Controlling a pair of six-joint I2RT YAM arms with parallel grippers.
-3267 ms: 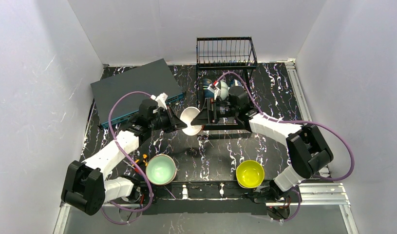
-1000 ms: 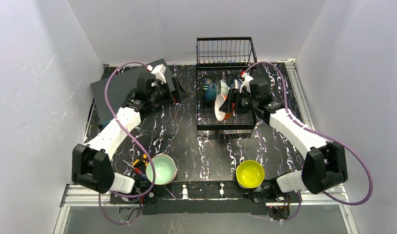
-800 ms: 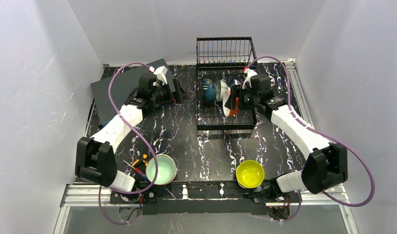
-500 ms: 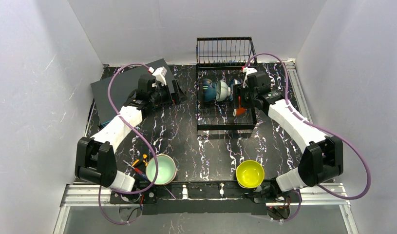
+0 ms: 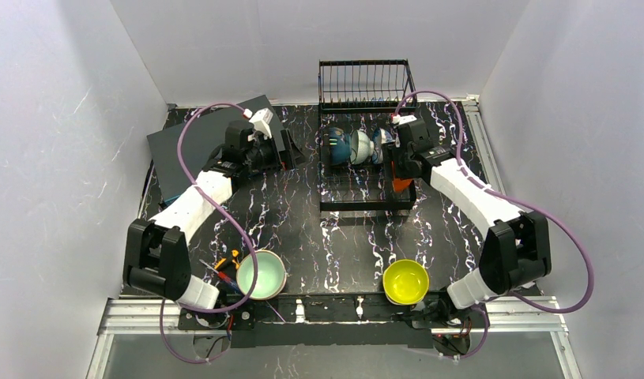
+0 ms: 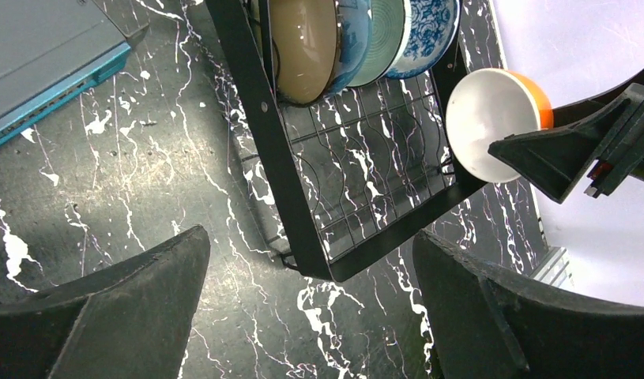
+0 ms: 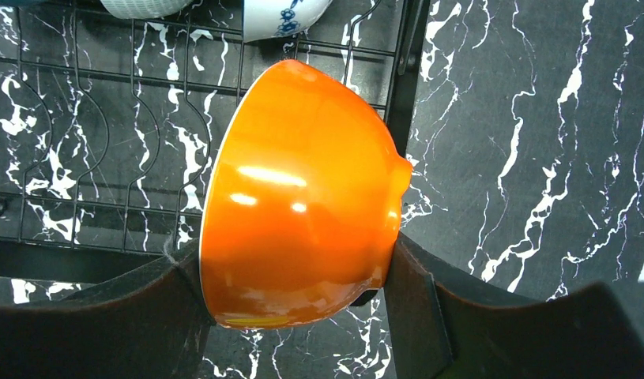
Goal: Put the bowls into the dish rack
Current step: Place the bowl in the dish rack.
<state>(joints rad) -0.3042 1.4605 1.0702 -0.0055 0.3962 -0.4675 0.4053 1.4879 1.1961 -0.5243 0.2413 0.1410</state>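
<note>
My right gripper is shut on the orange bowl, which is turned on edge, one finger on its rim side and one on its base. The bowl hangs over the right bar of the dish rack. Several bowls stand on edge in the rack's far row: dark blue, pale green, blue-and-white. In the left wrist view the row begins with a beige bowl. My left gripper hangs open and holds nothing, left of the rack. A mint-green bowl and a yellow bowl sit at the near edge.
A dark grey flat box lies at the back left, under the left arm. The rack's tall wire basket stands against the back wall. Small orange and red tools lie left of the mint-green bowl.
My right gripper has taken the orange bowl from my left gripper and carried it to the rack's right side, turning it further on edge. The left arm has let go of the bowl and moved back, open.
</note>
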